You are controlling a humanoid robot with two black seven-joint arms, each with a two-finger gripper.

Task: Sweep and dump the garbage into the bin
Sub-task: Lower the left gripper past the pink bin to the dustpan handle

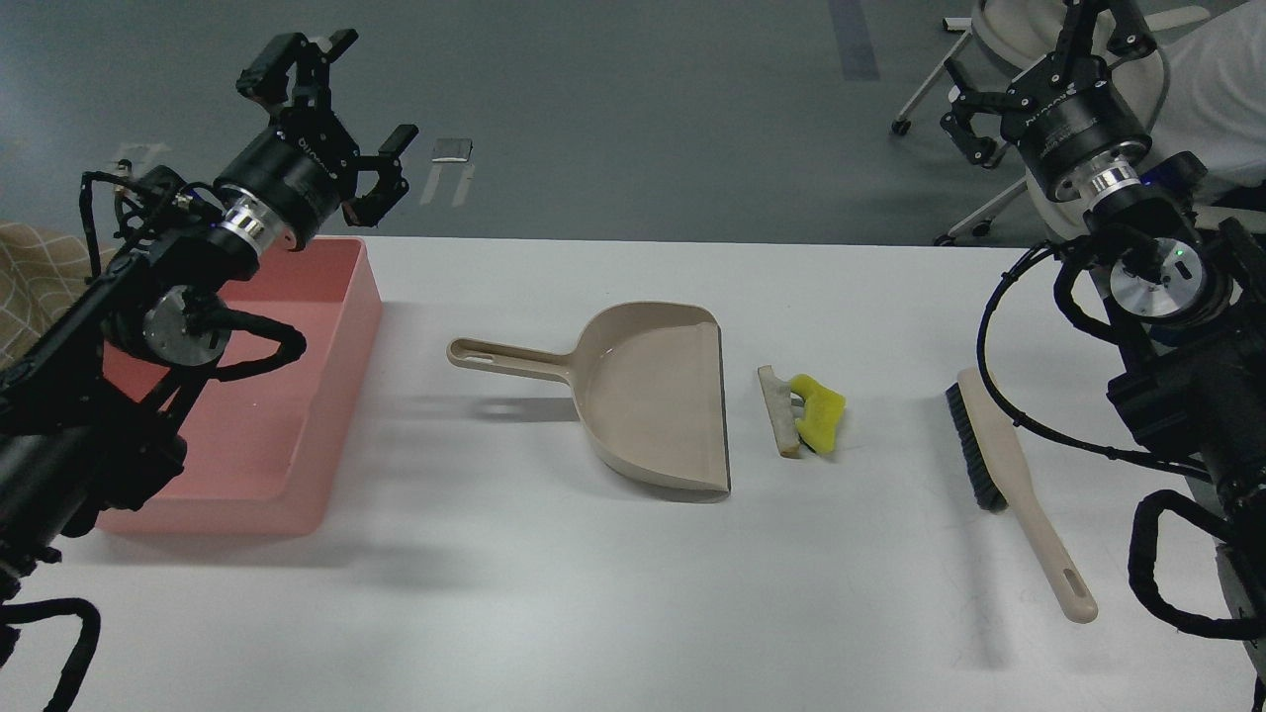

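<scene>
The garbage lies mid-table: a bright yellow curved piece (820,409) touching a pale off-white wedge (781,411), just right of the dustpan's open lip. The pink bin (309,415) stands at the table's left, partly hidden by my left arm. My left gripper (338,111) is open and empty, raised above the bin's far right corner. My right gripper (1034,74) is open and empty, raised beyond the table's far right edge.
A beige dustpan (655,394) lies at centre with its handle pointing left toward the bin. A beige brush with black bristles (1001,457) lies at the right, handle toward me. Office chairs (989,30) stand on the floor behind the table's right end.
</scene>
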